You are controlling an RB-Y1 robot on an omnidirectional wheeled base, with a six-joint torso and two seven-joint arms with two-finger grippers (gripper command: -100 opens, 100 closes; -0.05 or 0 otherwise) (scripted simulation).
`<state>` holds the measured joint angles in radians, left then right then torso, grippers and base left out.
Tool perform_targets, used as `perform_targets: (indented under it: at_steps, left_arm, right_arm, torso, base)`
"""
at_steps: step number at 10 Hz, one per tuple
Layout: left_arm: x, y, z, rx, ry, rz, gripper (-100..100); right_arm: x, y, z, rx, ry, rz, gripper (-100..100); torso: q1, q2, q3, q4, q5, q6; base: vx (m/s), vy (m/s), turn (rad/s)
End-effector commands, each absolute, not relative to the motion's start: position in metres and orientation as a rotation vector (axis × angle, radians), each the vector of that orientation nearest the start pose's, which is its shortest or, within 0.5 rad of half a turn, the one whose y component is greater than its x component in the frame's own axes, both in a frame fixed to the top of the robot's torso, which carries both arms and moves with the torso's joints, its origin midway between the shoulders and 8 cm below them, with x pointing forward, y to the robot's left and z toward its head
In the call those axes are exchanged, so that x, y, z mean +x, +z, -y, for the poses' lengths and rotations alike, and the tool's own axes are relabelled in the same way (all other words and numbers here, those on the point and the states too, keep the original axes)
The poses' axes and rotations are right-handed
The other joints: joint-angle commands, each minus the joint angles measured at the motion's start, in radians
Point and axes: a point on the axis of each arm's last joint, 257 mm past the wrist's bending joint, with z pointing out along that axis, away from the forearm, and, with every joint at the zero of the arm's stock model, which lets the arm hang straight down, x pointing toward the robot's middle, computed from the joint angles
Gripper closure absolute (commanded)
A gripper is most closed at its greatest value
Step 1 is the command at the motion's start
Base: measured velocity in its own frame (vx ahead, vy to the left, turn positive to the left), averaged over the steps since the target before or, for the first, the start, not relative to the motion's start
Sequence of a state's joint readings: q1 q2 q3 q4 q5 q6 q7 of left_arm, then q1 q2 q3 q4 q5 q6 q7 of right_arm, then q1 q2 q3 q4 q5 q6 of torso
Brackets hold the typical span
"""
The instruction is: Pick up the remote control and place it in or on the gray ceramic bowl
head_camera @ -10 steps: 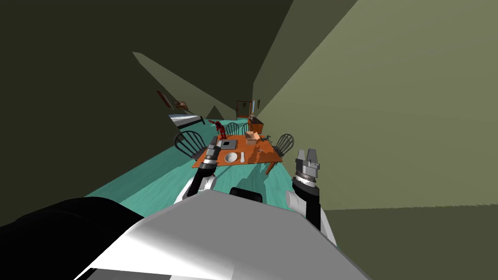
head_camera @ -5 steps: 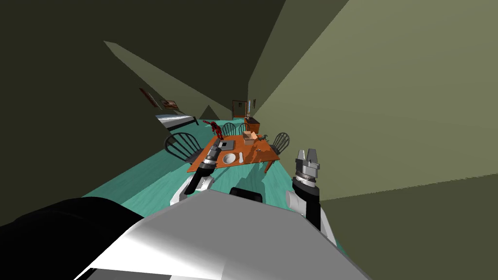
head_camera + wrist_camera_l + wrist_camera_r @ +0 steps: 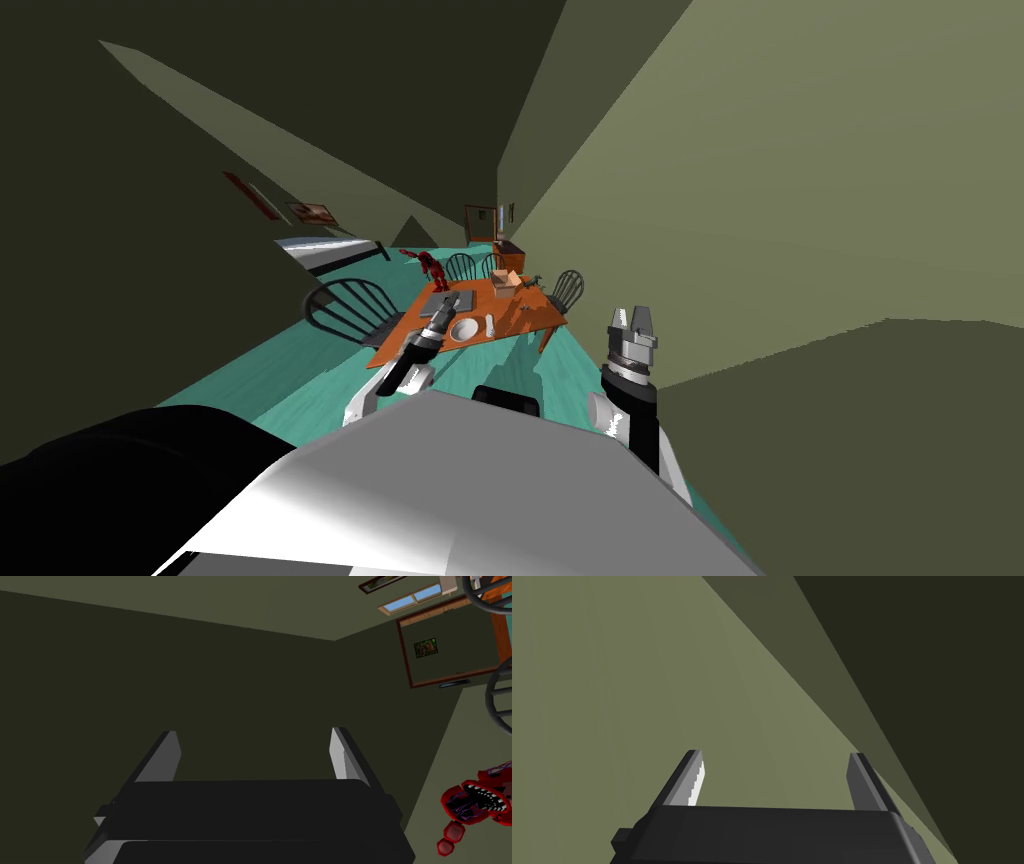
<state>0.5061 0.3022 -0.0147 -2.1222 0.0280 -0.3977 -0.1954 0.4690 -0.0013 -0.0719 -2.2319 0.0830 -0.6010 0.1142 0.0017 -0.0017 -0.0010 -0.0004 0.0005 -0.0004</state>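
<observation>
Remote (image 3: 490,324): a white, slim bar lying flat on the orange table (image 3: 522,316), to the right of the left gripper (image 3: 449,300) and well left of the right gripper (image 3: 631,316). Any marking on it is too small to read.

Bowl (image 3: 463,330): pale, round, upright, just beside the remote, between it and the left forearm. Whether the two touch cannot be told.

Left gripper: raised over the table's left part, near a grey flat slab (image 3: 438,303). Its fingers (image 3: 169,756) stand wide apart and hold nothing.

Right gripper: off the table's right side, above the teal floor (image 3: 300,370). Its fingers (image 3: 694,778) are also wide apart and hold nothing.

Other items: a cardboard box (image 3: 506,281) beyond the left gripper, further along the table; a red toy (image 3: 430,268) with a toothed mouth at the far left corner; dark spindle-back chairs (image 3: 345,305) around the table.
</observation>
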Motion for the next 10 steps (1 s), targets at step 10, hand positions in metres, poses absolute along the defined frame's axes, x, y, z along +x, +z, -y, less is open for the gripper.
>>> perform_targets:
  at_steps: [10]
  left_arm:
    - [0.386,-0.197,-0.304,-0.622,-0.961,-1.456,-100]
  right_arm:
    - [0.336,0.032,0.286,0.488,1.103,-0.629,0]
  torso:
    - [-0.003,-0.003,-0.002,-0.001,-0.001,0.001]
  base:
    - [0.035,-0.006,-0.2]
